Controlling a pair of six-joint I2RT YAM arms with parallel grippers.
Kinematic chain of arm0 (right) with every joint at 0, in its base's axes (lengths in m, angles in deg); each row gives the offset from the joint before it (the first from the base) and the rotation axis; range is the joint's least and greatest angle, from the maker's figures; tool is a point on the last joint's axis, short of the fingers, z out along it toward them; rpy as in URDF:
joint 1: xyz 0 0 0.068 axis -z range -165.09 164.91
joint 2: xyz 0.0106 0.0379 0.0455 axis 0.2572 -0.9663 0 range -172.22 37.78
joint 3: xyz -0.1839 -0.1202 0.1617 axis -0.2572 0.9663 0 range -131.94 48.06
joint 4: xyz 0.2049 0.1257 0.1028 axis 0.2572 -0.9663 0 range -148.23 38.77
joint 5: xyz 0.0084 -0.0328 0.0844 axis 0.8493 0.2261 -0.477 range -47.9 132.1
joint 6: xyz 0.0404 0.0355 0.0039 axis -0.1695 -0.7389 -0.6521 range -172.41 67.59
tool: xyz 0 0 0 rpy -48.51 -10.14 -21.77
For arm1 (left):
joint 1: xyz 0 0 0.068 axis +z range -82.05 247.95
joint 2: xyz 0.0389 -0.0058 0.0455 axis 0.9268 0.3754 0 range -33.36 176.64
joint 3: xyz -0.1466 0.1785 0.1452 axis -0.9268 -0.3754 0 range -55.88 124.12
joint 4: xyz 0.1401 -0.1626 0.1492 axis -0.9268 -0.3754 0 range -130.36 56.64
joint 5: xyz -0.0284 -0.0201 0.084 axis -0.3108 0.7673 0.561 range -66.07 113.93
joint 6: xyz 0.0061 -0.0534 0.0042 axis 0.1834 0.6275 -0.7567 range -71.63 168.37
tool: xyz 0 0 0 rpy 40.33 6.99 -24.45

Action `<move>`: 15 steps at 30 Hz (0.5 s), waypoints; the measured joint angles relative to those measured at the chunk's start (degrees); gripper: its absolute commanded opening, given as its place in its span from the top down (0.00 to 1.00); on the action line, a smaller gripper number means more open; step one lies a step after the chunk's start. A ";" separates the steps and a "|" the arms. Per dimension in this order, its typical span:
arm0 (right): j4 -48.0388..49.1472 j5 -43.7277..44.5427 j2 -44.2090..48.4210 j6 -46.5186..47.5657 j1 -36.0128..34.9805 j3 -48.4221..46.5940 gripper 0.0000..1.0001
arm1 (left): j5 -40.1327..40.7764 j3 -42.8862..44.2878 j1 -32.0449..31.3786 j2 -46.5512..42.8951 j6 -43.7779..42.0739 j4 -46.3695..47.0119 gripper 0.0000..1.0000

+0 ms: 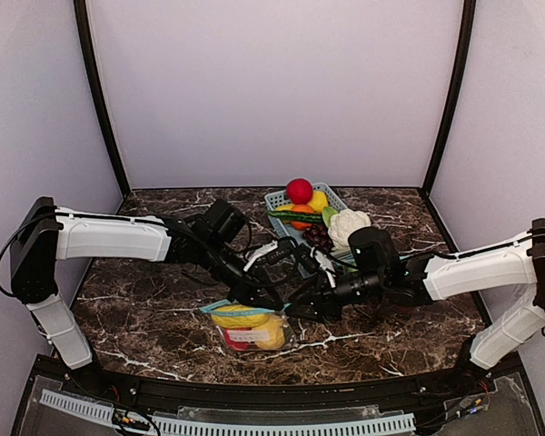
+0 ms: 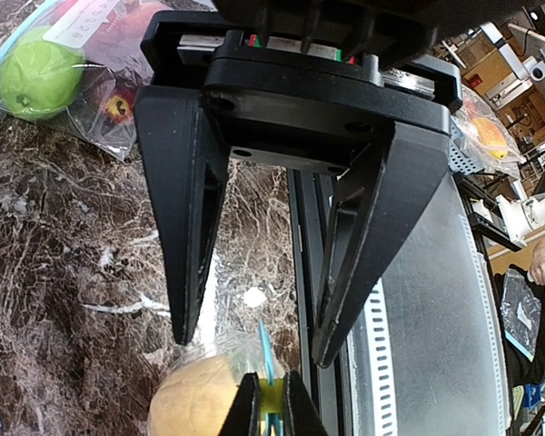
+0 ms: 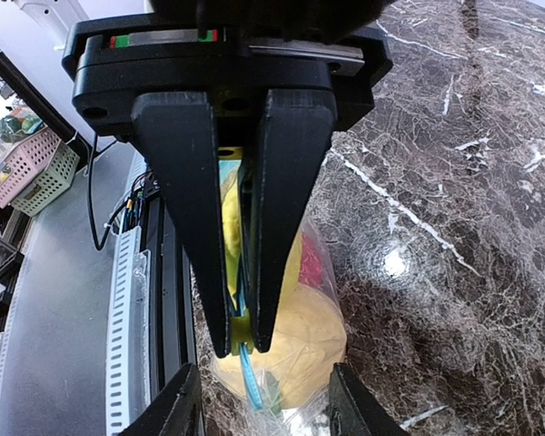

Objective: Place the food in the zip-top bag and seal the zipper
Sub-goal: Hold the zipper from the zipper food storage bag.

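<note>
Overhead view of a dark marble table (image 1: 145,300). Two white-and-black robot arms reach in from the near-left and near-right corners and meet close to the middle of the near edge.

A clear zip-top bag (image 1: 247,329) is held upright over the table there. It holds two yellow pieces of food (image 1: 239,316) and a smaller red piece (image 1: 237,343).

The left claw (image 2: 271,411) is pressed together on the bag's blue zipper strip (image 3: 246,381), pinching it at the bag's top edge. The right claw (image 3: 265,400) is spread, with one finger on either side of the bag's mouth, and it grips nothing (in the left wrist view its tips hang just above the plastic). The two claws face each other, close together. Whether the zipper is closed along its whole length cannot be told.

Toward the far edge, a little right of the middle, stands a light-blue lattice basket (image 1: 274,198) with more food:
- a red apple (image 1: 299,191)
- a yellow fruit (image 1: 319,201)
- an orange fruit (image 1: 300,216)
- a white cauliflower (image 1: 349,223)
- dark grapes (image 1: 316,237)

The basket sits well apart from the bag, with the claws between them.
</note>
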 measured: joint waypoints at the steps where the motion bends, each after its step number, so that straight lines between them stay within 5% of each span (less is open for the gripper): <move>1: 0.15 0.02 -0.11 0.00 0.00 0.00 0.49 | -0.20 -0.07 0.00 0.00 0.22 0.11 0.99; 15: 3.65 1.66 4.92 -3.43 0.81 5.40 0.26 | -5.38 -2.19 1.95 -1.07 5.01 6.80 0.99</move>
